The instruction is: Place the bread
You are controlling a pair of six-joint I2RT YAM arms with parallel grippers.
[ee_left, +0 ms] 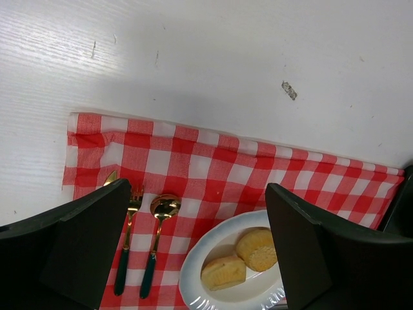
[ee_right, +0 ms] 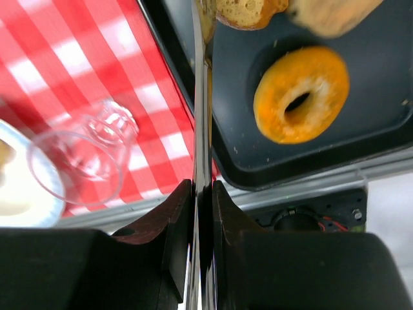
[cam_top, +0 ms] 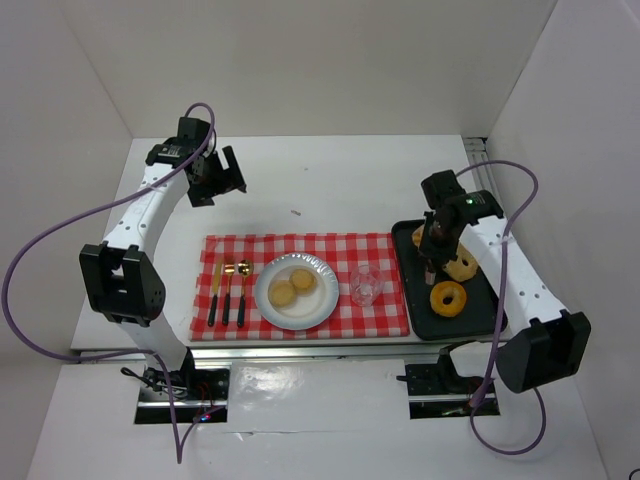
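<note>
While the right gripper (ee_right: 201,187) clamps a thin metal tool (ee_right: 200,97) at the bread (ee_right: 248,13), lift straight, then swing to the plate (cam_top: 259,293) at nine o'clock.

Far counter (cam_top: 330,180): bare; free room under my left end effector (ee_left: 199,187).
Tray (cam_top: 414,300): tight. The doughnut (cam_top: 448,298) and bread (cam_top: 462,265) crowd the thin metal strip (ee_right: 200,97) pinched in my right end effector (ee_right: 201,194).
Tray to plate (cam_top: 322,308): a glass (cam_top: 364,285) sits between.
Plate: two buns (cam_top: 283,294) fill the middle.
Left of plate: cutlery (cam_top: 228,293) lies just beside it.
</note>
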